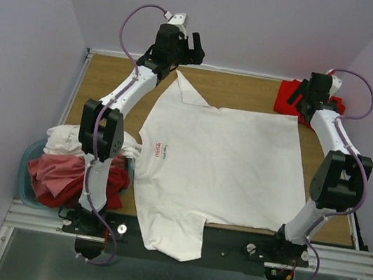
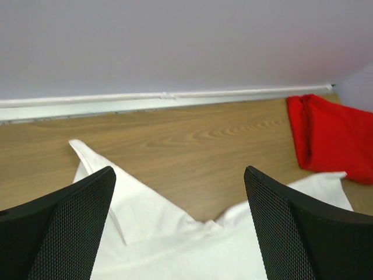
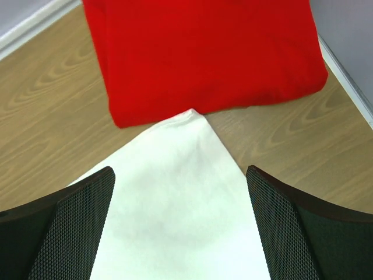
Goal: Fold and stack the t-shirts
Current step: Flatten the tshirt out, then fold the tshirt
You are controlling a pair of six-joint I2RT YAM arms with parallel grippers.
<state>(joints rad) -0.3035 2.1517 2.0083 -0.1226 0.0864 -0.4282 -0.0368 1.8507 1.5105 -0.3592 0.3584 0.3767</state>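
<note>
1. Left gripper (image 2: 179,175): the jaws stand wide apart with nothing between them. The two black mesh-faced fingers (image 2: 64,227) are high above the table, near the far sleeve of the white t-shirt (image 1: 231,168). They do not touch the cloth.
2. Right gripper (image 3: 180,172): the jaws stand wide apart and hold nothing. They sit over the far right corner of the white t-shirt.
3. The white t-shirt lies spread flat in the middle of the wooden table (image 1: 111,78).
   - The small red printed graphic (image 1: 158,151) faces up near the left edge of the shirt.
   - One sleeve points toward the far left corner of the table.
   - The other sleeve hangs over the metal rail (image 1: 338,260) at the near edge.
4. The red t-shirt (image 3: 204,52) lies folded in the far right corner of the table. The tip of the white t-shirt's corner touches its near edge.
5. The pale blue tub (image 1: 24,182) stands at the left edge of the table, beside the left arm. It holds a loose heap: a white garment (image 1: 66,139) on the far side and red-pink garments (image 1: 60,177) on the near side.
</note>
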